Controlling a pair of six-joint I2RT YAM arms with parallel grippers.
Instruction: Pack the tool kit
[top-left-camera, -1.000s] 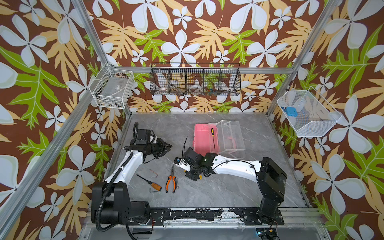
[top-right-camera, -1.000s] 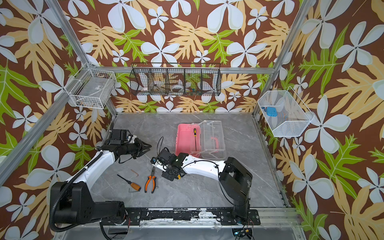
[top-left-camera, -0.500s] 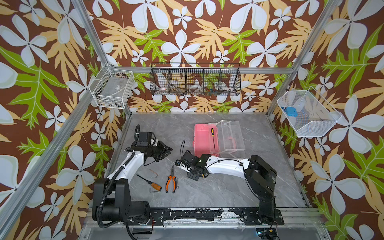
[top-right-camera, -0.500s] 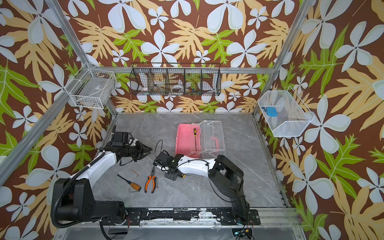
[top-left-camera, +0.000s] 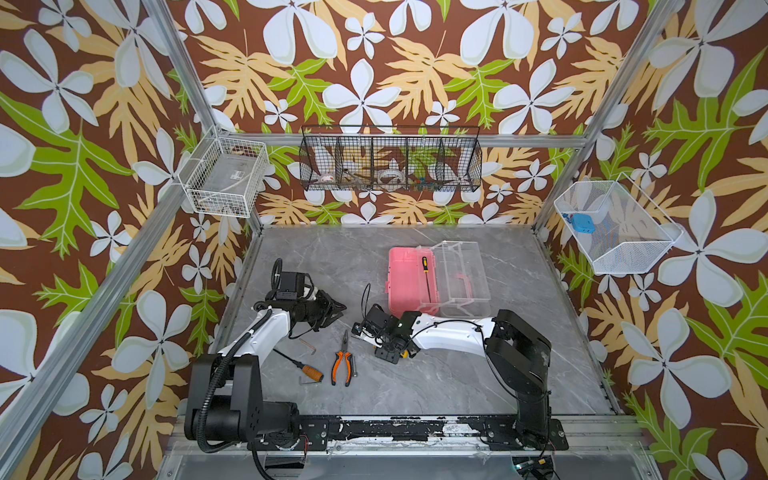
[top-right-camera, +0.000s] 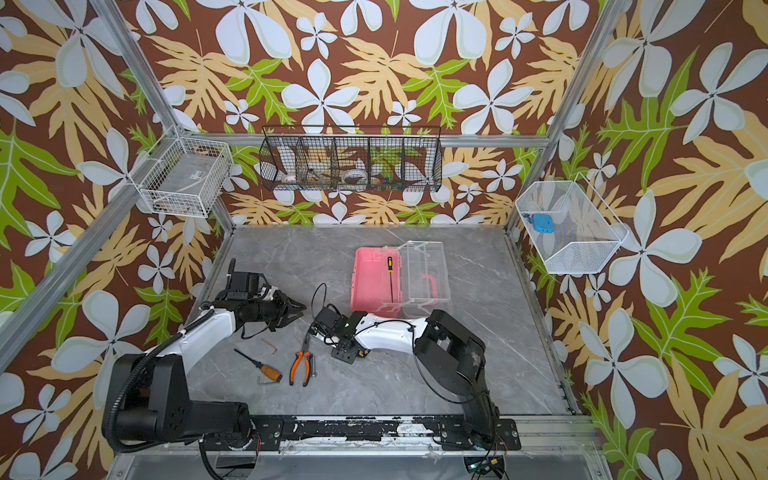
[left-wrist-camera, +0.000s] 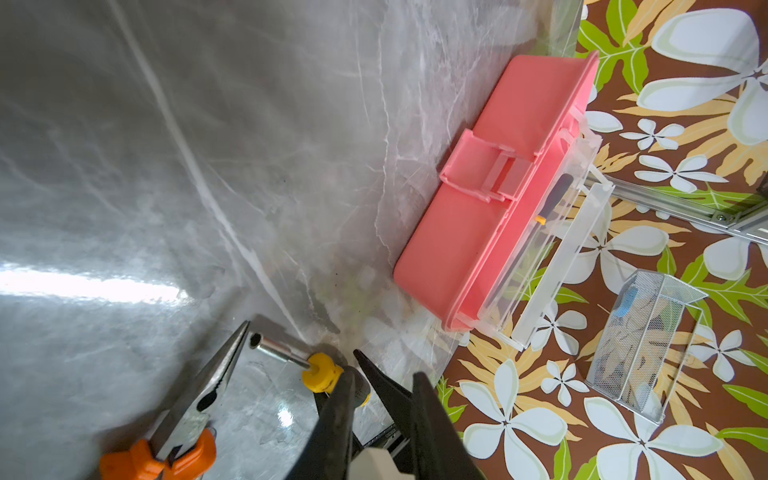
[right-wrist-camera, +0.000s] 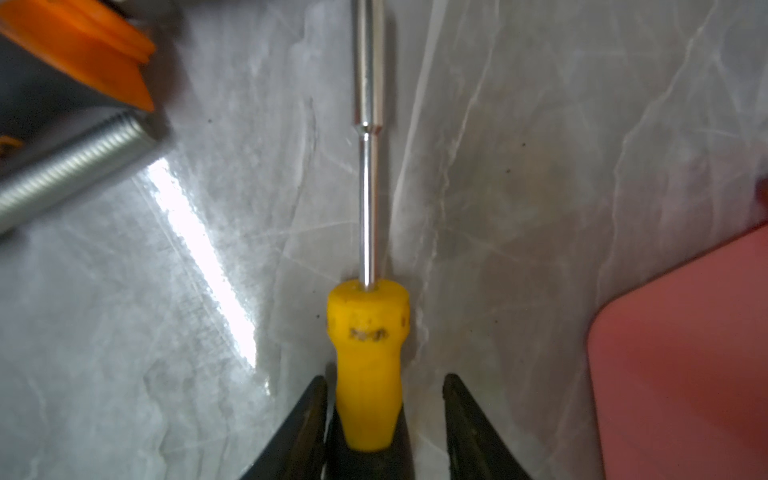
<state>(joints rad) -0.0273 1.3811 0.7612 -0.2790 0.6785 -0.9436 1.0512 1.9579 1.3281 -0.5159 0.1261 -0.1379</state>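
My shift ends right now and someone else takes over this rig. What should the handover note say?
Left gripper: slightly open, empty, beside the pliers end of the table.
Right gripper: open, jaws either side of the yellow-handled driver on the table, not clamped.
Pink case: clear lid open, slim screwdriver already inside.
Left to pack: yellow-handled driver, pliers, orange-handled screwdriver, hex keys, small metal bit. Then close the lid.
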